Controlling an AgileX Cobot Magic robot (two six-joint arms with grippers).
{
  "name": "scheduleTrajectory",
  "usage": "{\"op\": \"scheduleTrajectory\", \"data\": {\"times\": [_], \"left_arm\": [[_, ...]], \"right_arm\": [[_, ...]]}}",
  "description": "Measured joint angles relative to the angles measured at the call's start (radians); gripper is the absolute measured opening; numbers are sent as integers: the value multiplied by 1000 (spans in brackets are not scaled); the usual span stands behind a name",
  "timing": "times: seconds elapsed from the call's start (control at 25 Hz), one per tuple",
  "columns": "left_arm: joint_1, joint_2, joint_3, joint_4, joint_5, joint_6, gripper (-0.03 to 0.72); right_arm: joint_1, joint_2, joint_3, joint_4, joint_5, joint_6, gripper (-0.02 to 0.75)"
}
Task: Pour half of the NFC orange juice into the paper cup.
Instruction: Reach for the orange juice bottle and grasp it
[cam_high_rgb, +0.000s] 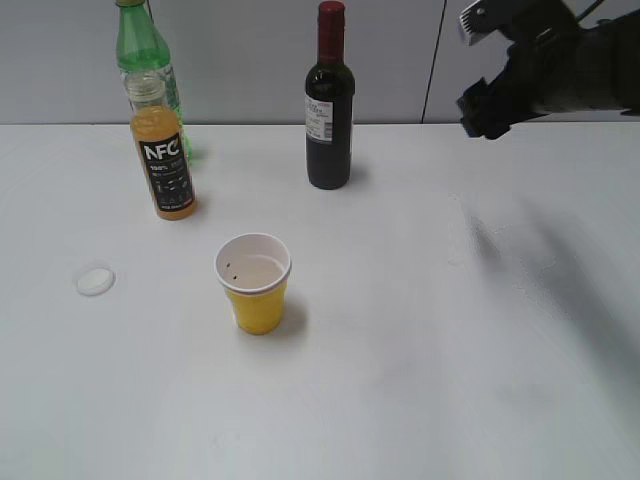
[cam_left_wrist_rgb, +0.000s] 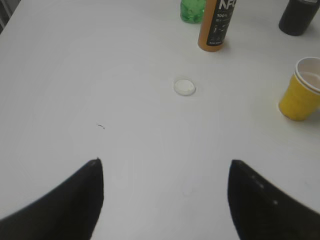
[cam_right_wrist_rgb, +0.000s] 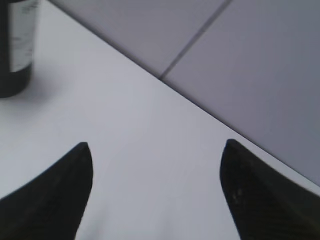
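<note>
The NFC orange juice (cam_high_rgb: 167, 160) stands upright and uncapped at the back left of the white table; its lower part also shows in the left wrist view (cam_left_wrist_rgb: 216, 27). The yellow paper cup (cam_high_rgb: 255, 288) stands in front of it, nearer the middle, and shows at the right edge of the left wrist view (cam_left_wrist_rgb: 301, 90). My right gripper (cam_high_rgb: 480, 70) hangs high at the back right, open and empty (cam_right_wrist_rgb: 157, 150). My left gripper (cam_left_wrist_rgb: 165, 162) is open and empty over bare table, out of the exterior view.
A white bottle cap (cam_high_rgb: 95, 279) lies left of the cup. A green plastic bottle (cam_high_rgb: 140, 50) stands behind the juice. A dark wine bottle (cam_high_rgb: 329, 110) with a red capsule stands at back centre. A grey wall runs behind the table.
</note>
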Motion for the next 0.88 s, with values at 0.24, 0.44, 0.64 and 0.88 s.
{"op": "scheduleTrajectory", "data": {"times": [0.24,0.44,0.64,0.88], "left_arm": [[0,0,0,0,0,0,590],[0,0,0,0,0,0,590],[0,0,0,0,0,0,590],[0,0,0,0,0,0,590]], "right_arm": [[-18,-22,-79,646,397,-524,591],[-126,-6,-249,1166,614,-867,591],[-200,-6,-410,1457,839,-1090,591],[-207,-13,-509,1523,1125,-1208,591]]}}
